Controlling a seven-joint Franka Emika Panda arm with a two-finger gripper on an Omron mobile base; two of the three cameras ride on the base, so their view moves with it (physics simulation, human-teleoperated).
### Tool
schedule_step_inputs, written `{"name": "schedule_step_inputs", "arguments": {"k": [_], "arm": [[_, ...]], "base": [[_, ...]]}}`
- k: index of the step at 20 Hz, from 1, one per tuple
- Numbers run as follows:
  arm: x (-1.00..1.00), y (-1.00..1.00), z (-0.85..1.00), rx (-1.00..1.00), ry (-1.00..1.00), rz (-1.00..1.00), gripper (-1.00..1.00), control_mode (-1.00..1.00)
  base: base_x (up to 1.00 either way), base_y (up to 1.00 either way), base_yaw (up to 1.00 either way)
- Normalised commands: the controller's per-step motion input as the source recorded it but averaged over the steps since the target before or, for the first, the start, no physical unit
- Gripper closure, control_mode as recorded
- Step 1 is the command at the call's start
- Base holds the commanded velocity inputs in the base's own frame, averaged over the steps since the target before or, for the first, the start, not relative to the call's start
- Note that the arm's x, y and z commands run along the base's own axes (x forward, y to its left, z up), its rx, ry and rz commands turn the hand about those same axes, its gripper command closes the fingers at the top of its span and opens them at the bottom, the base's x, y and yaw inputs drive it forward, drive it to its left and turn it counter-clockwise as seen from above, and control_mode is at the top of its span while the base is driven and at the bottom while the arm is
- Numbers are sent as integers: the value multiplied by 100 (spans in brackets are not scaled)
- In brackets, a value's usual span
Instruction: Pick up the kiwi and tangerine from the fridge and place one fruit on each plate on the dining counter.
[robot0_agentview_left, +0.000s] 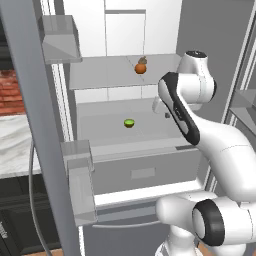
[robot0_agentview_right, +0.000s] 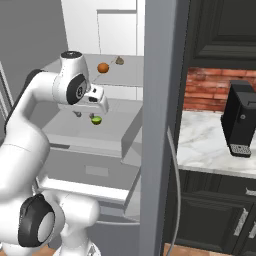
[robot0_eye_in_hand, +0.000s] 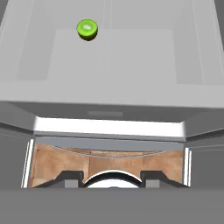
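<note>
The fridge (robot0_agentview_left: 100, 77) stands open in front of me. On its upper glass shelf lies the orange tangerine (robot0_agentview_left: 140, 68) (robot0_agentview_right: 103, 67). One shelf lower sits the lime-green kiwi (robot0_agentview_left: 129, 123) (robot0_agentview_right: 96, 120) (robot0_eye_in_hand: 87, 29). My gripper (robot0_agentview_left: 166, 114) (robot0_agentview_right: 78, 114) (robot0_eye_in_hand: 112, 178) hovers at the front of the lower shelf, to the kiwi's right in the left base view, pointing down. Its fingers stand apart with nothing between them. The plates and the dining counter are out of view.
A small brown lump (robot0_agentview_left: 142, 60) (robot0_agentview_right: 120, 60) lies just behind the tangerine. Below the lower shelf is a grey drawer (robot0_agentview_left: 142, 172). The open door carries translucent bins (robot0_agentview_left: 80, 192). A black coffee machine (robot0_agentview_right: 240, 120) stands on a marble wall counter (robot0_agentview_right: 210, 150).
</note>
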Motion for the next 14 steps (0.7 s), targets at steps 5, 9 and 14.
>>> {"name": "schedule_step_inputs", "arguments": {"k": [5, 9, 14], "arm": [[-8, 0, 1, 0, -3, -1, -100, -100], [-32, 1, 14, 0, -22, 0, -100, -100], [-8, 7, 52, 0, -20, 0, -100, -100]], "base": [[0, 0, 0], [0, 0, 0], [0, 0, 0]]}}
